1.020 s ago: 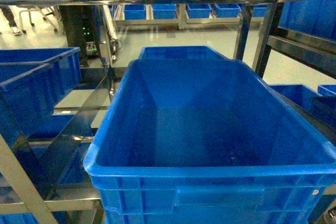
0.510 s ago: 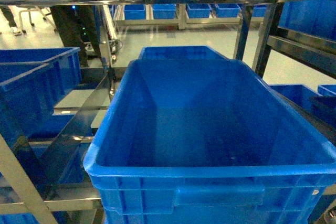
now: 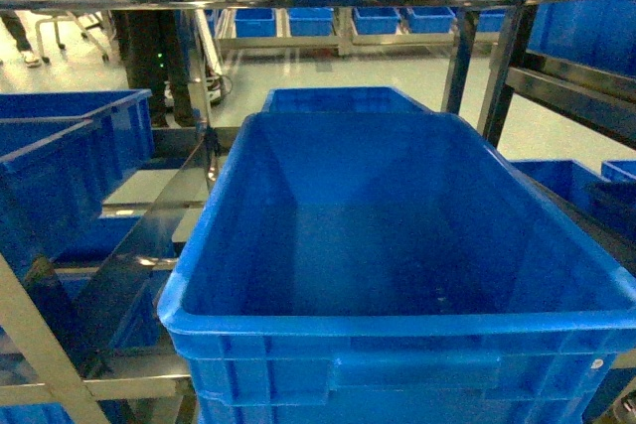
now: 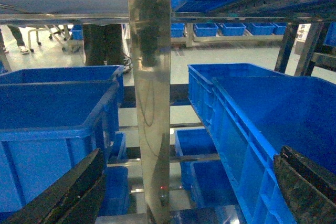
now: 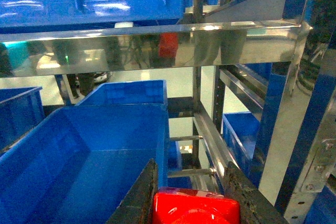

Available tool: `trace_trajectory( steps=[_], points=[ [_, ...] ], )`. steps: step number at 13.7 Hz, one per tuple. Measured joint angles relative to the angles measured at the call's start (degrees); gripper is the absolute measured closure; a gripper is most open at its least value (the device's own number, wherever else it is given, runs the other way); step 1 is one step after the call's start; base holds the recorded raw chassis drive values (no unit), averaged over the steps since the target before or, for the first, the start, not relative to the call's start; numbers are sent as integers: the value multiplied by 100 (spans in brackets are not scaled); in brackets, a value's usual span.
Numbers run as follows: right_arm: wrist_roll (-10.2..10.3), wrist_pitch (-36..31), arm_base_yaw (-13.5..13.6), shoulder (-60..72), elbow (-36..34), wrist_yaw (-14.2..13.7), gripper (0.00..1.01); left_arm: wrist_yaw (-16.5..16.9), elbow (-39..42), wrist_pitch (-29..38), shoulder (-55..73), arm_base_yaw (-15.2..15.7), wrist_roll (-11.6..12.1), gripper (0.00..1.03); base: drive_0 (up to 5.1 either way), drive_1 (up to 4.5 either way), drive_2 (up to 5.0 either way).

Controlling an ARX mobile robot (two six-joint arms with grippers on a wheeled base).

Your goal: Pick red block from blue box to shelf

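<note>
Gripping the small glossy red plastic block (image 5: 195, 208), the right gripper (image 5: 191, 195) is shown with both dark fingers (image 5: 140, 195) closed against its sides, in front of a horizontal rail of the shiny stainless-steel shelf (image 5: 157, 45). A deep dark-blue plastic crate (image 3: 397, 245) is seen below on the rack. The left gripper (image 4: 184, 192) is held with its jaws spread wide, nothing between them, facing a steel upright post (image 4: 149, 103).
</note>
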State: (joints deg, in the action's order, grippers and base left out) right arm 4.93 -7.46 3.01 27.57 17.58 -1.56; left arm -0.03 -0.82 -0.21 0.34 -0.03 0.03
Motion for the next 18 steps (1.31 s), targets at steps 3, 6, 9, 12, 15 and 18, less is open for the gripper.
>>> trace_trajectory(
  steps=[3,6,9,12,15,18],
  points=[
    [0,0,0,0,0,0,73,-2,0,0,0,0,0,5,0,0,0],
    [0,2,0,0,0,0,73,0,0,0,0,0,0,5,0,0,0],
    [0,0,0,0,0,0,73,0,0,0,0,0,0,5,0,0,0],
    [0,2,0,0,0,0,73,-2,0,0,0,0,0,5,0,0,0],
    [0,2,0,0,0,0,73,0,0,0,0,0,0,5,0,0,0],
    [0,0,0,0,0,0,73,0,0,0,0,0,0,5,0,0,0]
  ],
)
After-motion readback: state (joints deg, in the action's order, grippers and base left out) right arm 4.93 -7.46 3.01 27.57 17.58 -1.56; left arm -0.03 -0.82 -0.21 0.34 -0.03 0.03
